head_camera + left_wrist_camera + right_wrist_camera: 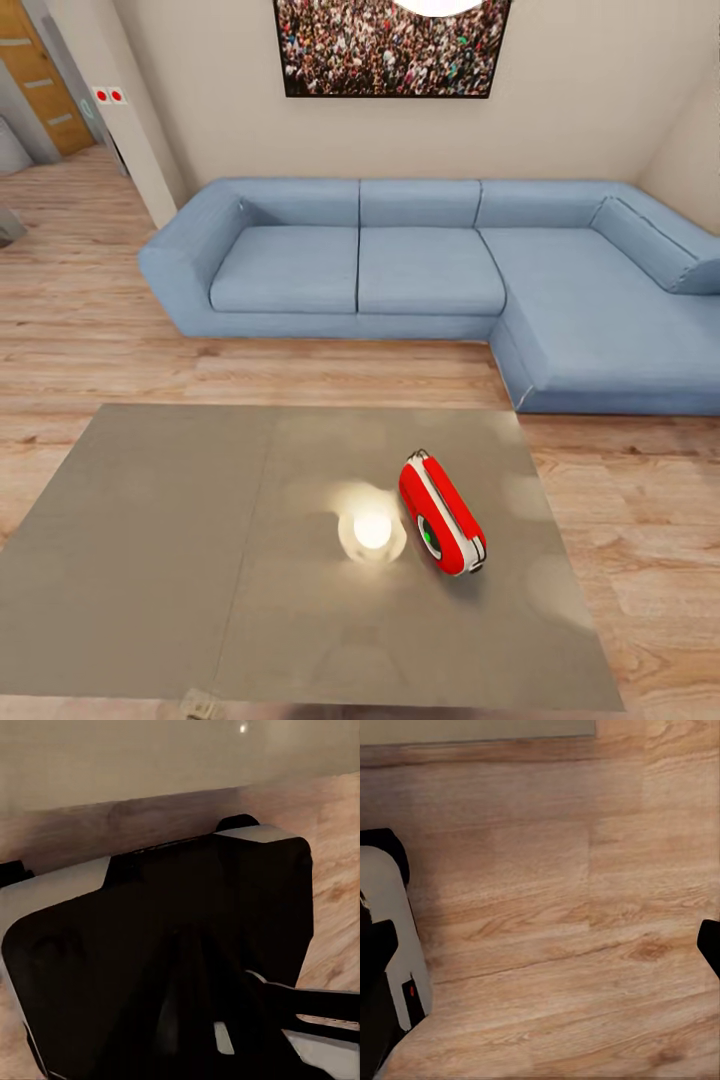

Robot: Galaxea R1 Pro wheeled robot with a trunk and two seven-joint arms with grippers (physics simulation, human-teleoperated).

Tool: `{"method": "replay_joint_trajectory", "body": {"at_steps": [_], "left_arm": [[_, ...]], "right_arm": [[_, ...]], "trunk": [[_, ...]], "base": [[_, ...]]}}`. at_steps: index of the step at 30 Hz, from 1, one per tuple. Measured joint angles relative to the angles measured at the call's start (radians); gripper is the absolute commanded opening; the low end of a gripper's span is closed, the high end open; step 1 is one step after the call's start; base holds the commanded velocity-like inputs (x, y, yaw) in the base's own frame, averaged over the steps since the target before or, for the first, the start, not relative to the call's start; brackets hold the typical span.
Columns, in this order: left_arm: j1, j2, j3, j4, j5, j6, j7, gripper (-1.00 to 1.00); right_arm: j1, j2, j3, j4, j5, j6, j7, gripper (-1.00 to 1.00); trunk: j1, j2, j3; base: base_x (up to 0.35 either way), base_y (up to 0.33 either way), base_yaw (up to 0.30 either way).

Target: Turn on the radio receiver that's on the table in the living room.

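Head view: the red radio receiver [441, 512] stood upright on the surface [180, 560], right of centre, near a lamp glare; no arm reached it. I could not judge on or off. You would need to bring a gripper to its switch. No legible writing.

Left wrist view: dark robot body [165, 967]; gripper state untellable.

Right wrist view: wood floor [570, 930]; gripper state untellable.
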Motion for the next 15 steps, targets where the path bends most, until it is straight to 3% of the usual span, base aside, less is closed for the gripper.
{"method": "replay_joint_trajectory", "body": {"at_steps": [5,8,10,11,15], "left_arm": [[0.000,-0.004,-0.001,0.150,-0.001,-0.089,0.088,-1.00],[0.000,-0.012,-0.001,0.250,-0.003,-0.139,0.158,-1.00],[0.000,-0.029,-0.001,0.302,-0.004,-0.158,0.206,-1.00],[0.000,-0.048,-0.002,0.330,-0.003,-0.165,0.246,-1.00],[0.000,-0.097,-0.004,0.403,-0.003,-0.171,0.414,-1.00]], "right_arm": [[0.000,0.005,0.010,0.166,0.008,-0.120,-0.012,1.00],[0.000,0.012,0.020,0.258,0.045,-0.174,-0.024,1.00],[0.000,0.044,0.024,0.305,0.084,-0.201,-0.051,1.00],[0.000,0.073,0.026,0.330,0.110,-0.215,-0.083,1.00],[0.000,0.149,0.028,0.383,0.192,-0.229,-0.180,1.00]], "trunk": [[0.000,0.000,0.008],[0.000,0.000,0.013],[0.000,0.000,0.016],[0.000,0.000,0.018],[0.000,0.000,0.024]], "base": [[0.000,0.000,0.000],[0.000,0.000,0.000],[0.000,0.000,0.000],[0.000,0.000,0.000],[0.000,0.000,0.000]]}}
